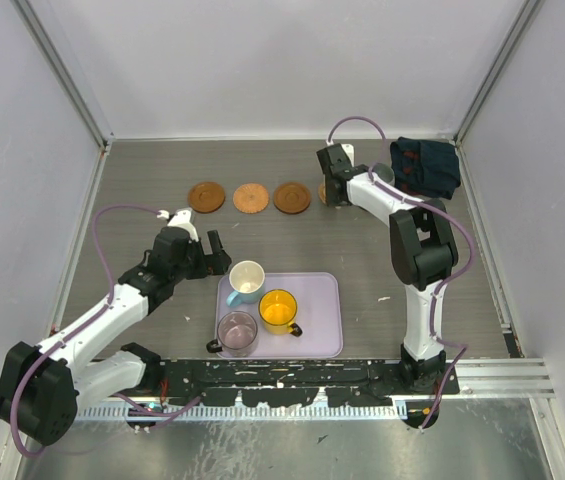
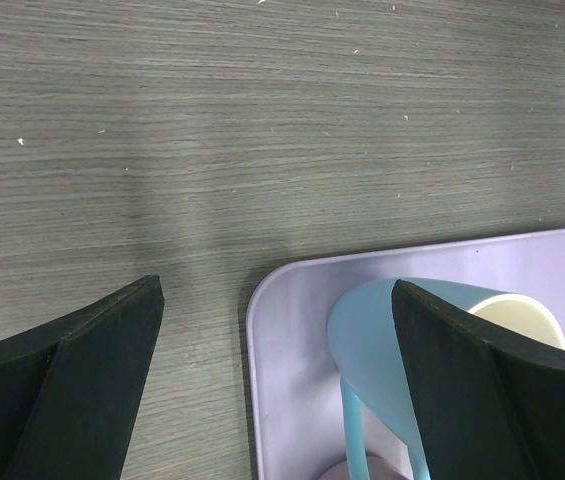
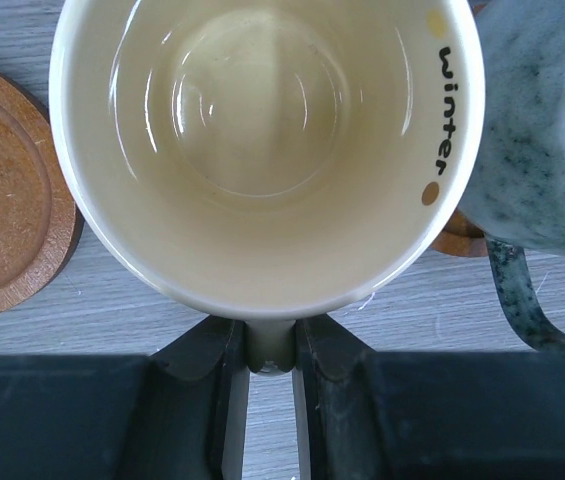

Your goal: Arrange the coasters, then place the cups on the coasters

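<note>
Right pincer (image 3: 270,342) tight on cream cup (image 3: 262,150); three cups (image 1: 247,281) (image 1: 279,310) (image 1: 237,330) in lavender tray (image 1: 323,322).

Robot lab cell: white panel walls (image 1: 262,60) enclosed a grey surface (image 1: 362,250); two arms (image 1: 112,305) (image 1: 420,250) were bolted to a metal rail (image 1: 502,372).

Table (image 1: 162,170): grey wood-grain w/ pale specks. Tray (image 1: 322,335): plain lavender. Coasters (image 1: 250,197): orange-brown; close up, 1 (image 3: 2,190) looks red-brown w/ concentric rings. Blue cup (image 1: 247,280): lt blue outside, cream-white inside. Orange-yellow cup (image 1: 279,310): same colour in & out. Purple-grey cup (image 1: 237,330): translucent. Cream cup (image 3: 262,150): glossy pale yellow, black "winter" lettering, 1 yellow dot & 1 brown dot. Grey-green cup (image 3: 532,130): dark speckles. Cloth (image 1: 425,165): dark blue.
</note>
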Robot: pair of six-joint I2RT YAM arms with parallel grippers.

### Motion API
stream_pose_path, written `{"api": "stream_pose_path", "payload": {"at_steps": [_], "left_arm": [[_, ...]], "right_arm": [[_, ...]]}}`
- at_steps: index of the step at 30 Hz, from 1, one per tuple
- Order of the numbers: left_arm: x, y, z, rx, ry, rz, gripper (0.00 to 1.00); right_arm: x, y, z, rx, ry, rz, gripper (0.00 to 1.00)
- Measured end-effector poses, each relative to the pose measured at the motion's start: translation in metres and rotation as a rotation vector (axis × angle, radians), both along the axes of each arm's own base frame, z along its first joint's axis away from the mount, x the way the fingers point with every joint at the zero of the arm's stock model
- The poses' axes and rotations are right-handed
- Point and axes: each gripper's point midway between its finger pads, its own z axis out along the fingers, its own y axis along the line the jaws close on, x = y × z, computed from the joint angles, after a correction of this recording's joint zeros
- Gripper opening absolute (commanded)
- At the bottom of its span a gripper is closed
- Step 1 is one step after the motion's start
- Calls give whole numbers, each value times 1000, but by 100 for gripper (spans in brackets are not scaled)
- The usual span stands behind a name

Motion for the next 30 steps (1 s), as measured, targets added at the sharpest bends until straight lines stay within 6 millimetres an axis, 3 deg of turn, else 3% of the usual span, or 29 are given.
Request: {"api": "stream_pose_path", "payload": {"at_steps": [30], "left_arm": [[0, 0, 0, -1, -1, 0, 98]], "right_arm": [[-8, 5, 0, 16, 23, 31, 13]]}}
